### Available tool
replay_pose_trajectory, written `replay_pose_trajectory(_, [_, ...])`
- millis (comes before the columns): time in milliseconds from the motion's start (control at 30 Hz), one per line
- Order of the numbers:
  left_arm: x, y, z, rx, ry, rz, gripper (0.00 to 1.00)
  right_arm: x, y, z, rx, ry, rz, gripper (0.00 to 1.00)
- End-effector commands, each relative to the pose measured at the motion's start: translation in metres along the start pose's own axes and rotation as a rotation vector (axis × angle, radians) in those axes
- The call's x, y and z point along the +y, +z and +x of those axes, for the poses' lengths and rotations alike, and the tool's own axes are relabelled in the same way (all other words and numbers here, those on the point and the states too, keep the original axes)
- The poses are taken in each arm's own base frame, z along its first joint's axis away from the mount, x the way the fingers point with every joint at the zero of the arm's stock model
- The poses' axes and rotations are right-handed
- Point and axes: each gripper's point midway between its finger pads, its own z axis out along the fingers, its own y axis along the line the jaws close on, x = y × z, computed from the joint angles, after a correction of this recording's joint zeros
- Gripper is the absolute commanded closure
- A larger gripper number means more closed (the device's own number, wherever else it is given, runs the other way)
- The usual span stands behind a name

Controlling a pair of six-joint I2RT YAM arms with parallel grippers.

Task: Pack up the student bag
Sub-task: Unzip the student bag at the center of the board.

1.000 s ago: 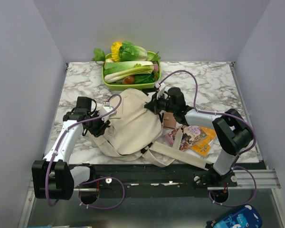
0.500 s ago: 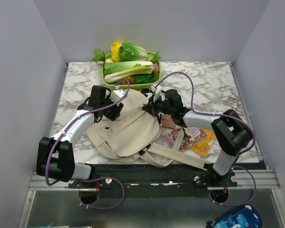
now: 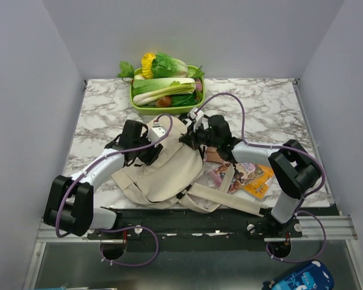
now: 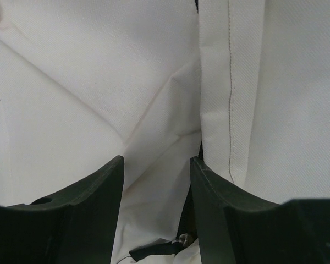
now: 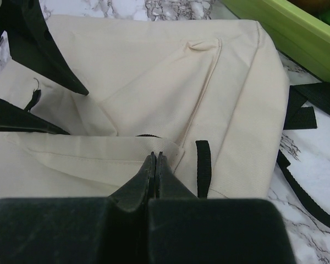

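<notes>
Left fingers (image 4: 91, 206) apart, right fingers (image 5: 136, 188) flush together at the tips.

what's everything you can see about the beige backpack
A soft cream canvas backpack lies slumped and creased on the marble table. Wide beige straps trail toward the near edge, and one crosses some booklets. A black webbing loop shows near the top. The right gripper is shut on a flap edge, and the open left gripper sits over the fabric.

Student bag (image 3: 163, 166) central; far-right tabletop (image 3: 278, 109) free
</notes>
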Motion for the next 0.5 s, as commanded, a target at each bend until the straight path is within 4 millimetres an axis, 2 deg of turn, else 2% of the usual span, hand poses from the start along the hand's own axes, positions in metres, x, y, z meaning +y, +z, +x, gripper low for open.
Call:
replay_pose_trajectory(0, [-0.028,-0.008,0.003,-0.02,0.026,0.118,0.41,0.006,0.004,-0.009,-0.038,-0.025,-0.025,0.99])
replay_pose_trajectory(100, [-0.026,-0.004,0.007,-0.01,0.029,0.105,0.4,0.007,0.003,-0.009,-0.038,-0.025,-0.029,0.99])
replay_pose_trajectory(300, [0.002,0.013,0.021,0.022,0.038,-0.032,0.43,0.013,0.0,-0.014,-0.05,-0.023,-0.045,0.99])
replay_pose_trajectory(400, [0.015,0.019,0.027,0.04,0.042,-0.105,0.52,0.014,-0.003,-0.013,-0.051,-0.029,-0.048,0.99])
replay_pose_trajectory(467, [0.025,0.018,0.024,0.032,0.038,-0.158,0.68,0.015,-0.004,-0.013,-0.051,-0.03,-0.053,0.99])
